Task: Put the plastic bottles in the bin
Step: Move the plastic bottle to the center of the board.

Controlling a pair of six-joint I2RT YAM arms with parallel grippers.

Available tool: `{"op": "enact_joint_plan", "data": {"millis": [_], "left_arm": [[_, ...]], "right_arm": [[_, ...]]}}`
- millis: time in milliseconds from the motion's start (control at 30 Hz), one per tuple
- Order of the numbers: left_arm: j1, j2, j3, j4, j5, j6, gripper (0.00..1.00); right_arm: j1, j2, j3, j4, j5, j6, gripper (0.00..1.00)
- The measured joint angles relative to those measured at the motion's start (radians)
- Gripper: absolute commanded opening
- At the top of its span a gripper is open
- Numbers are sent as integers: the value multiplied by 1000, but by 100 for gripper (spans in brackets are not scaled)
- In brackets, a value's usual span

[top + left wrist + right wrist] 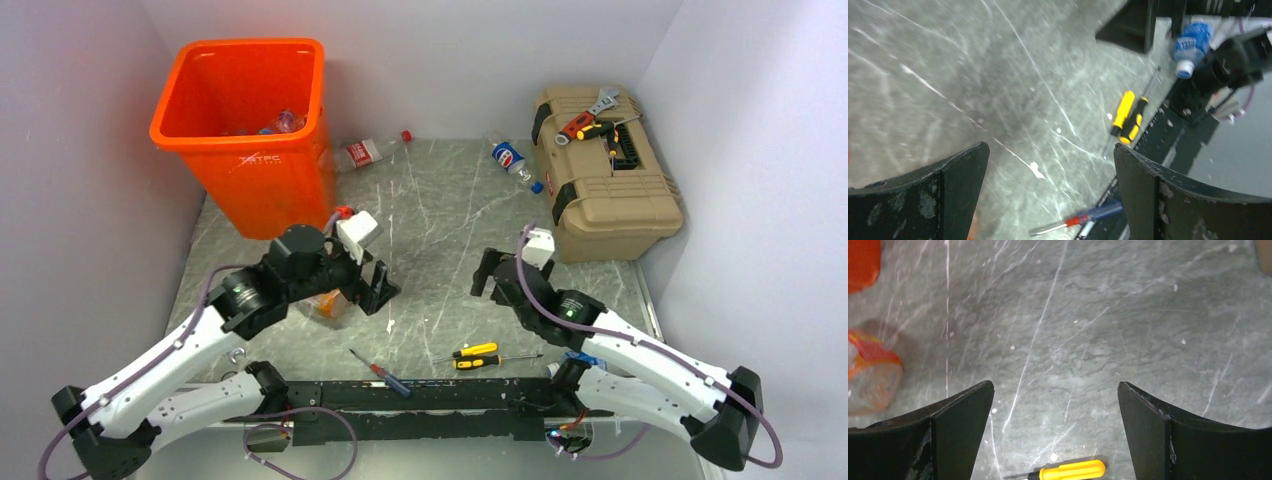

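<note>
The orange bin (250, 150) stands at the back left with several bottles inside. A red-labelled bottle (372, 150) lies just right of it. A blue-labelled bottle (515, 160) lies beside the toolbox. An orange-labelled bottle (325, 303) lies under my left wrist and also shows in the right wrist view (870, 370). A white-capped bottle (572, 360) lies by the right arm's base and shows in the left wrist view (1193, 45). My left gripper (378, 285) (1050, 147) is open and empty over bare table. My right gripper (487, 272) (1055, 385) is open and empty too.
A tan toolbox (605, 190) with tools on its lid stands at the back right. Two yellow-handled screwdrivers (475, 356) (1128, 117) and a blue-and-red screwdriver (380, 372) (1093, 215) lie near the front edge. White walls close in three sides.
</note>
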Motion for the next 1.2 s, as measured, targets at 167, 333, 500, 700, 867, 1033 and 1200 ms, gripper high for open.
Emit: {"op": "enact_joint_plan", "data": {"millis": [167,333,500,700,867,1033,1200], "left_arm": [[-20,74,-88,48,141,-51,100],[-43,57,-96,25,101,-85,99],[-43,-13,-95,-69,-117,-197,100],[-42,-143,-157,-174,-310,-340,99],[-43,-341,-176,-247,-410,-363,98],[-43,-532,-175,-270,-486,-351,97],[-43,-615,-186,-294,-546,-354,98]], "right_arm": [[-138,-40,-37,24,-64,67,98],[-224,111,-33,150,-244,42,95],[-195,211,-41,302,-468,-51,96],[42,384,35,459,-566,-202,100],[140,645,197,565,-582,-287,100],[107,840,371,605,-605,-292,100],[18,1003,560,648,-712,-239,94]]}}
